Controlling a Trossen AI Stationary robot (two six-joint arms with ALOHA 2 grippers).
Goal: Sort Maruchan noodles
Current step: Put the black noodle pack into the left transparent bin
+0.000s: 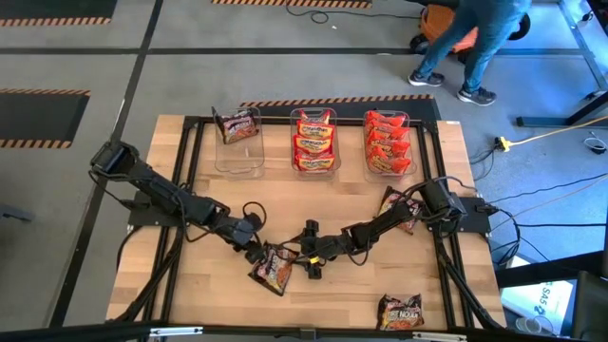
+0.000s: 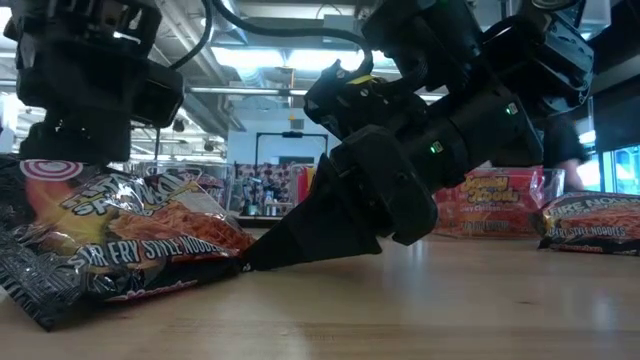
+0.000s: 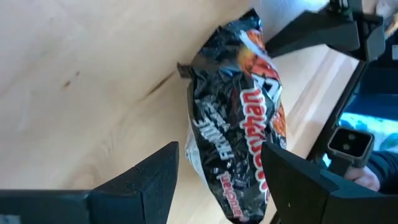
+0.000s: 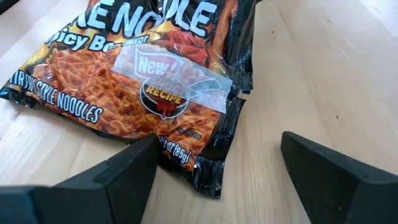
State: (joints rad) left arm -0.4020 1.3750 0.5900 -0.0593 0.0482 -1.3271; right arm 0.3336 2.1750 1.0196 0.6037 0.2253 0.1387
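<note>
Layout of the table (image 1: 190, 294), seen from above. The left gripper (image 1: 258, 255) and right gripper (image 1: 309, 263) meet near the table's middle front, with one noodle packet (image 1: 273, 270) on the wood between them, below the left gripper's open fingers (image 3: 152, 186) and just before the right gripper's spread fingertips. Behind both grippers, along the far edge, stand three bins: left bin (image 1: 239, 152) holding one packet, middle bin (image 1: 314, 142) and right bin (image 1: 388, 142) holding stacked packets. A second loose packet (image 1: 397, 209) lies beside the right arm; a third (image 1: 400, 312) lies right of the right gripper, at the near edge.
</note>
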